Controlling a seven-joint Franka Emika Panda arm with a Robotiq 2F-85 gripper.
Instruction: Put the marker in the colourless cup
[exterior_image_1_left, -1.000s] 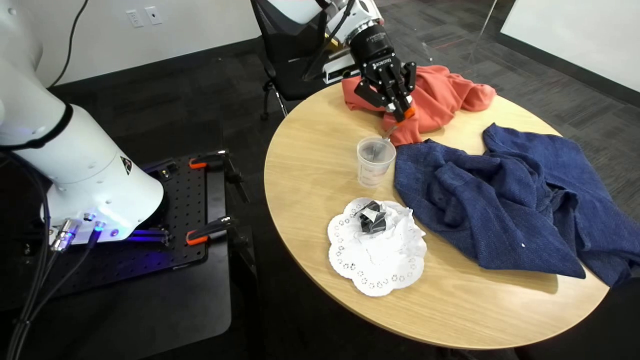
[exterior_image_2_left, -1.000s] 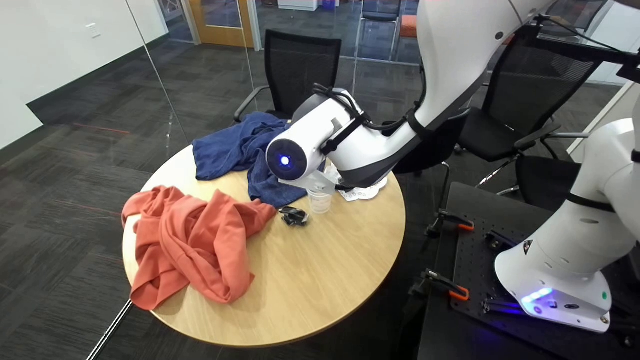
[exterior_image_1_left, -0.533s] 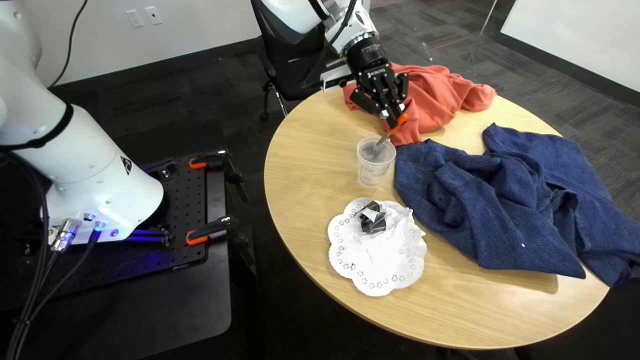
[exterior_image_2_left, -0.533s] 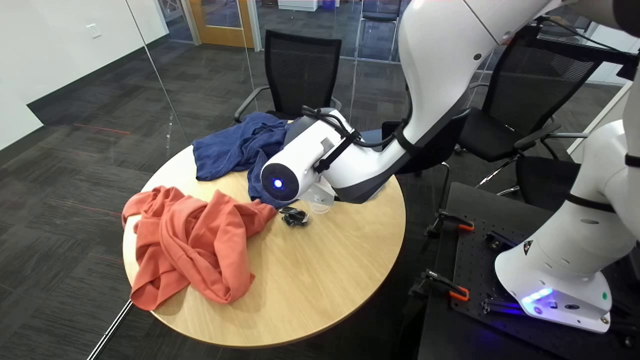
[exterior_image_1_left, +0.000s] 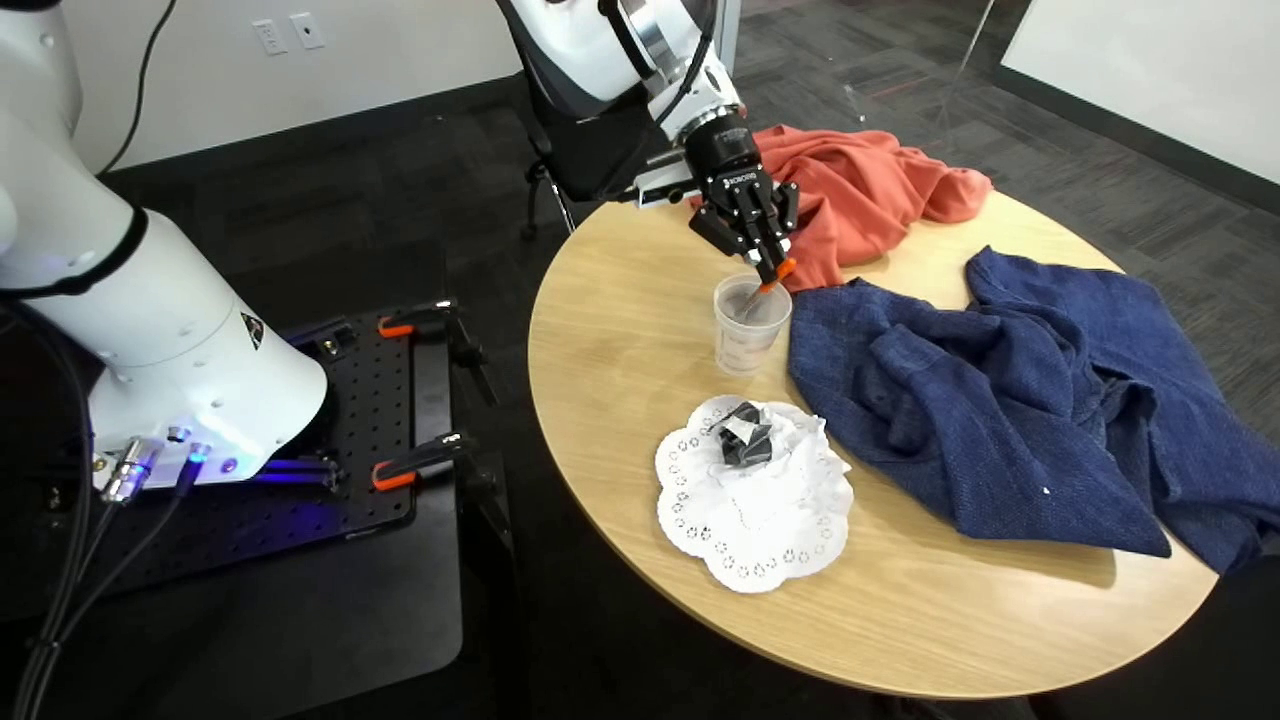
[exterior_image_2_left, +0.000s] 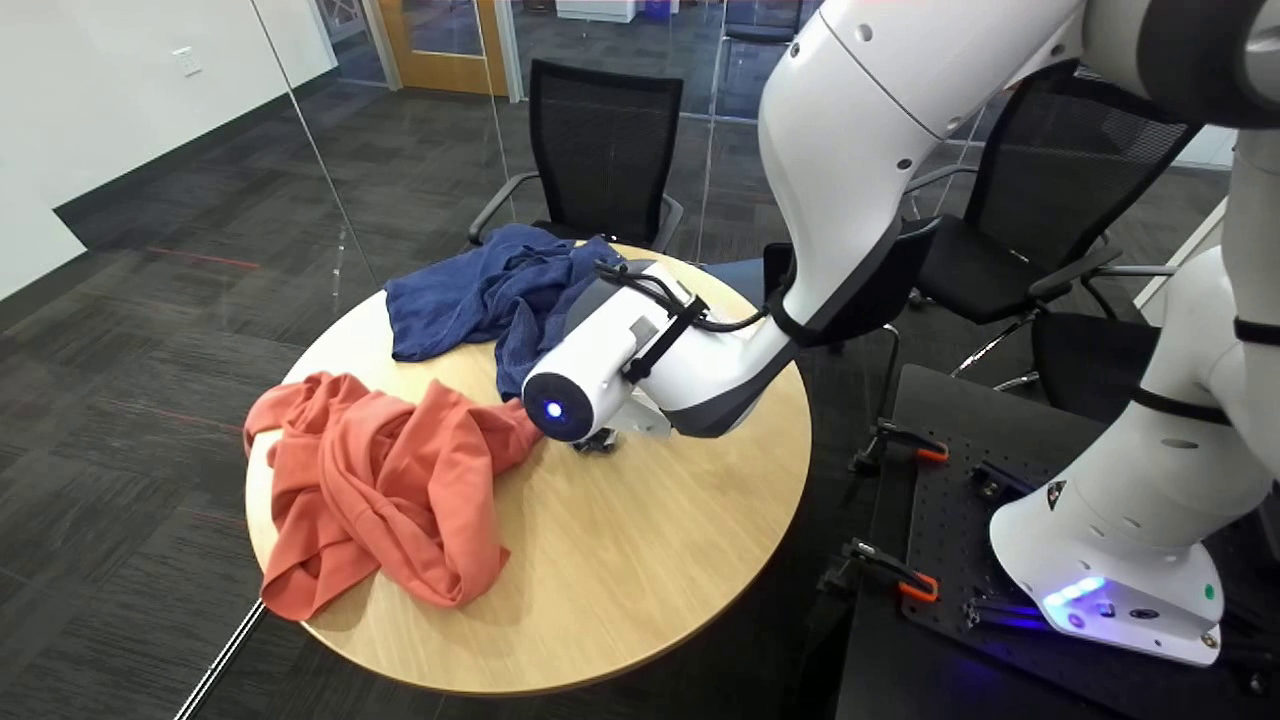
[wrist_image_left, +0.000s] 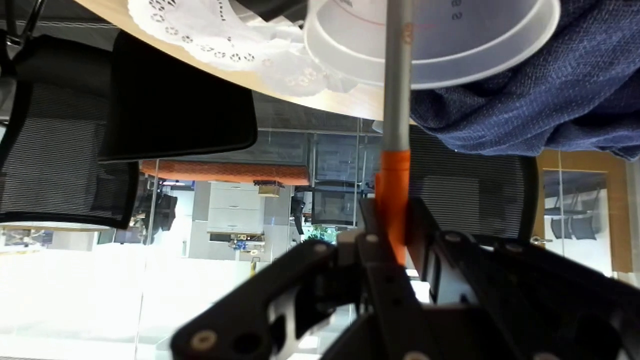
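White glare (wrist_image_left: 75, 295) floods the wrist view's lower left; the gripper (wrist_image_left: 392, 220) looks blurred.

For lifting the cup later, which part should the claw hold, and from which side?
Hold the cup by its wall, just below the rim, probably from the side facing the robot's base: the cup stands upright and narrows downward, and the blue cloth lies close on the opposite side. First, the claw must release the marker.
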